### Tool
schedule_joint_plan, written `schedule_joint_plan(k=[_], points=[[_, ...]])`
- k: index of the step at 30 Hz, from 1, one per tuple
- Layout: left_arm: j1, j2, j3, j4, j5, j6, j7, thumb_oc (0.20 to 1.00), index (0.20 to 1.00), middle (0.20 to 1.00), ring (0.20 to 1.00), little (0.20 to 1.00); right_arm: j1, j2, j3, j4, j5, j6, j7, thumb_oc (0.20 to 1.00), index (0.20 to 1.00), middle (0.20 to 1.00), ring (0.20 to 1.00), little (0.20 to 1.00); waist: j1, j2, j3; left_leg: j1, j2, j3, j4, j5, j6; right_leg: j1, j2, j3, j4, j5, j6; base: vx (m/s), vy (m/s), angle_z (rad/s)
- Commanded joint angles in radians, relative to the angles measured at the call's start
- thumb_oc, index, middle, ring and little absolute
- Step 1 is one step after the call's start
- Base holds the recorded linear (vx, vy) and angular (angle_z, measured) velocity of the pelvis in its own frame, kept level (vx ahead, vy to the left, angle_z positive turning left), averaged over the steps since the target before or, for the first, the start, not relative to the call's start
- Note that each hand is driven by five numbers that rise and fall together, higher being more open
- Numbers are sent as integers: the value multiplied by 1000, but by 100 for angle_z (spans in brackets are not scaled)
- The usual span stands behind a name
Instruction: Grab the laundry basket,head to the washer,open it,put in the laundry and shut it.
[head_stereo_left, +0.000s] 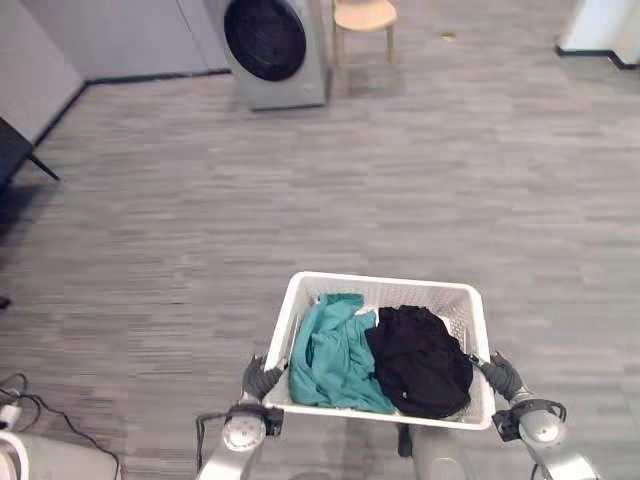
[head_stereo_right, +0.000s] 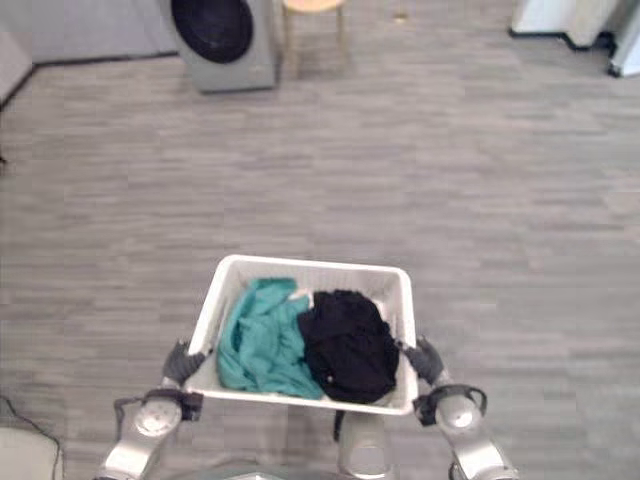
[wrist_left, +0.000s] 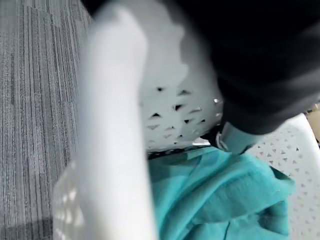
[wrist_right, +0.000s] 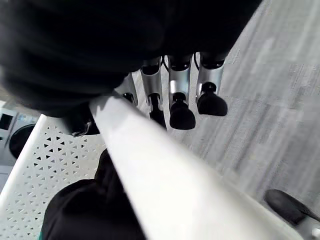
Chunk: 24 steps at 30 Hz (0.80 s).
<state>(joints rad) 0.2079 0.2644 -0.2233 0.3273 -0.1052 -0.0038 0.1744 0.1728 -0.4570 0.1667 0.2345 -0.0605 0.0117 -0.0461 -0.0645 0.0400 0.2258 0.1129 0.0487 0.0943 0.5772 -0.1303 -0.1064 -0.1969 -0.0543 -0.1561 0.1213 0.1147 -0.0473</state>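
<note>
Both hands, L (head_stereo_left: 262, 378) & R (head_stereo_left: 500, 376), curled on white laundry basket (head_stereo_left: 300, 300) rims; teal top (head_stereo_left: 335, 362) + black garment (head_stereo_left: 420, 362) inside; washer (head_stereo_left: 270, 45) far ahead.

Silver dark-tipped fingers (wrist_right: 179, 95), dark covers.

Two garments (head_stereo_left: 380, 360) lie in the basket (head_stereo_left: 385, 290); washer (head_stereo_left: 270, 45) far ahead, perhaps a stool (head_stereo_left: 365, 20) beside it.

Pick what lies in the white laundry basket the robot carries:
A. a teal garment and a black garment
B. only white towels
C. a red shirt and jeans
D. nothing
A: the white laundry basket holds a teal garment on the robot's left beside a black garment.
</note>
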Motion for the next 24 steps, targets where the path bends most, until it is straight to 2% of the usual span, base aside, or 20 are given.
schedule_joint_plan(k=[1, 2, 4, 5, 6, 8, 9, 12, 15, 17, 18, 19, 20, 21, 22, 23, 24], points=[[-40, 59, 47, -121, -61, -91, -48, 200, 200, 200, 200, 200, -64, -9, -63, -118, 93, -86, -19, 200, 200, 200, 200, 200, -10, -58, -27, -102, 43, 60, -79, 137, 12, 129, -46, -45, -61, -157, 123, 337, -235, -15], [-40, 59, 47, -121, -61, -91, -48, 200, 200, 200, 200, 200, -64, -9, -63, -119, 93, -86, -19, 200, 200, 200, 200, 200, -10, -57, -26, -102, 44, 60, -77, 136, 12, 129, -45, -46, -61, -157, 123, 102, -50, -1], [-49, 58, 37, -118, -58, -83, -51, 200, 200, 200, 200, 200, -62, -15, -75, -121, 95, -77, -28, 200, 200, 200, 200, 200, 9, -75, -22, -205, 27, 106, -112, 79, 37, 190, -45, -52, -90, -181, 125, 316, -127, -10], [-49, 58, 37, -118, -58, -83, -51, 200, 200, 200, 200, 200, -62, -14, -75, -121, 95, -77, -28, 200, 200, 200, 200, 200, 9, -76, -23, -206, 26, 106, -113, 80, 37, 189, -46, -52, -90, -181, 125, 455, -104, -25], [-48, 62, 35, -126, -48, -82, -52, 200, 200, 200, 200, 200, -60, -12, -81, -125, 107, -79, -33, 200, 200, 200, 200, 200, 24, -79, -26, -258, 2, 127, -226, 55, 53, 229, -37, -49, -116, -197, 137, 400, -21, -20], [-43, 62, 40, -134, -42, -80, -46, 200, 200, 200, 200, 200, -62, -6, -74, -112, 108, -79, -40, 200, 200, 200, 200, 200, 47, -62, -28, -292, -13, 112, -404, 126, 43, 275, -7, -40, -131, -225, 144, 553, 5, -33], [-37, 59, 47, -142, -42, -77, -42, 200, 200, 200, 200, 200, -69, -1, -64, -97, 102, -80, -45, 200, 200, 200, 200, 200, 74, -48, -27, -334, -11, 74, -553, 208, 27, 315, 24, -24, -127, -256, 140, 430, 17, -41], [-35, 59, 49, -139, -40, -74, -42, 200, 200, 200, 200, 200, -71, 2, -62, -90, 97, -84, -52, 200, 200, 200, 200, 200, 88, -55, -23, -363, -6, 70, -650, 243, 18, 361, 34, -12, -115, -299, 137, 427, 19, -48], [-29, 61, 54, -136, -34, -74, -45, 200, 200, 200, 200, 200, -71, 5, -60, -90, 97, -85, -47, 200, 200, 200, 200, 200, 100, -61, -24, -379, 5, 80, -646, 255, 18, 396, 40, 8, -101, -323, 135, 343, 55, -41], [-17, 63, 62, -133, -27, -74, -52, 200, 200, 200, 200, 200, -59, 19, -59, -85, 98, -85, -39, 200, 200, 200, 200, 200, 106, -65, -43, -369, 10, 81, -617, 282, 35, 430, 47, 26, -86, -344, 141, 565, 130, -21], [-17, 66, 61, -131, -29, -73, -49, 200, 200, 200, 200, 200, -55, 27, -57, -84, 97, -87, -41, 200, 200, 200, 200, 200, 110, -81, -47, -366, 2, 80, -588, 285, 41, 435, 30, 31, -57, -340, 151, 535, 133, -49], [-21, 70, 60, -125, -31, -71, -43, 200, 200, 200, 200, 200, -56, 33, -49, -78, 85, -88, -37, 200, 200, 200, 200, 200, 117, -97, -53, -362, -10, 81, -567, 271, 56, 416, 15, 36, 15, -305, 170, 552, 181, -42], [-30, 85, 60, -122, -37, -70, -34, 200, 200, 200, 200, 200, -52, 42, -43, -88, 88, -93, -28, 200, 200, 200, 200, 200, 110, -110, -51, -328, -20, 96, -560, 238, 83, 331, -20, 39, 210, -215, 216, 510, 194, -32], [-28, 93, 64, -123, -37, -70, -33, 200, 200, 200, 200, 200, -49, 48, -39, -91, 87, -97, -22, 200, 200, 200, 200, 200, 106, -111, -50, -296, -23, 110, -569, 221, 92, 283, -40, 21, 280, -165, 233, 463, 181, -20], [-30, 97, 64, -120, -34, -70, -33, 200, 200, 200, 200, 200, -48, 53, -35, -88, 84, -94, -17, 200, 200, 200, 200, 200, 101, -102, -48, -266, -18, 115, -584, 211, 96, 236, -41, 4, 317, -142, 232, 236, 80, -27], [-30, 97, 64, -119, -34, -70, -33, 200, 200, 200, 200, 200, -48, 53, -35, -88, 84, -94, -17, 200, 200, 200, 200, 200, 102, -104, -49, -265, -20, 117, -587, 212, 97, 232, -44, 6, 324, -146, 232, 393, 100, -9], [-33, 103, 61, -107, -33, -72, -32, 200, 200, 200, 200, 200, -50, 54, -28, -79, 86, -89, -9, 200, 200, 200, 200, 200, 74, -90, -30, -186, -26, 96, -622, 189, 94, 130, -8, -5, 299, -185, 209, 403, 68, 7]])
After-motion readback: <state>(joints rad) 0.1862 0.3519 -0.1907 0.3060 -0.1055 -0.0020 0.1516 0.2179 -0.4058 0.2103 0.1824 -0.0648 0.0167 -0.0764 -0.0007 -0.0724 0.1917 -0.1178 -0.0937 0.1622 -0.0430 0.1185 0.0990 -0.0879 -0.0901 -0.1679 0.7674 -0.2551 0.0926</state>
